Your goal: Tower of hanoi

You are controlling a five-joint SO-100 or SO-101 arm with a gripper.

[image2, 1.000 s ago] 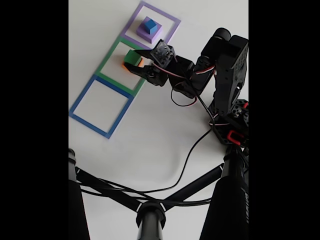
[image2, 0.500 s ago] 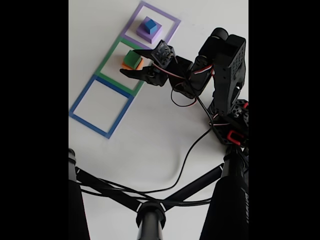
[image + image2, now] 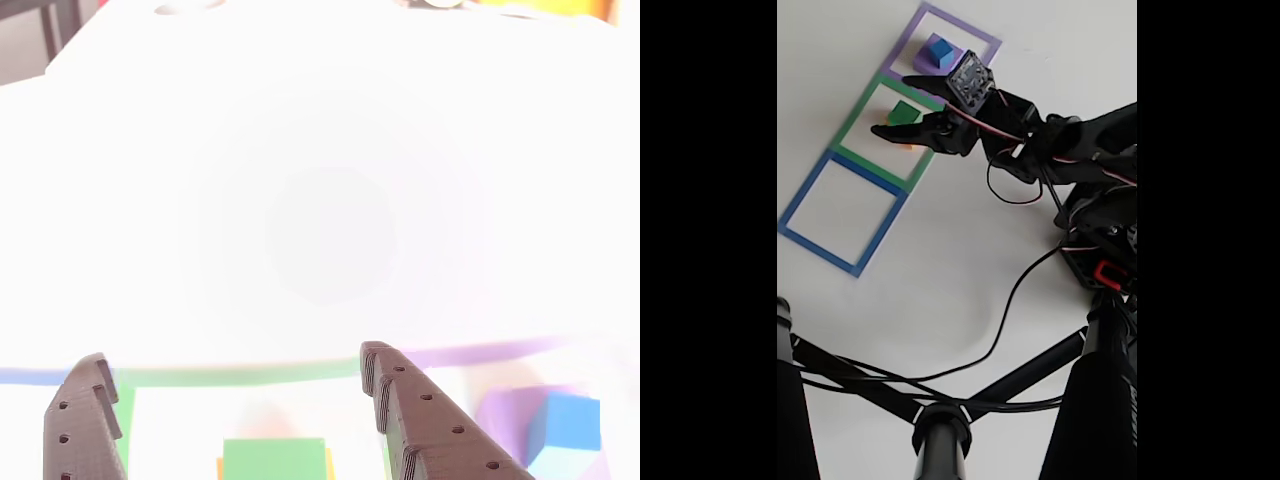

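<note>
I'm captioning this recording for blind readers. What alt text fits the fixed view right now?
A black robot arm's open gripper straddles a green cube stacked on an orange cube inside a green square outline. A blue cube sits on a purple cube in the purple outline beyond; the blue outline lies nearer the camera.

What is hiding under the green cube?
An orange cube sits under the green cube; just its edges peek out. Most of it is covered, so whether anything lies beneath it cannot be seen.
</note>
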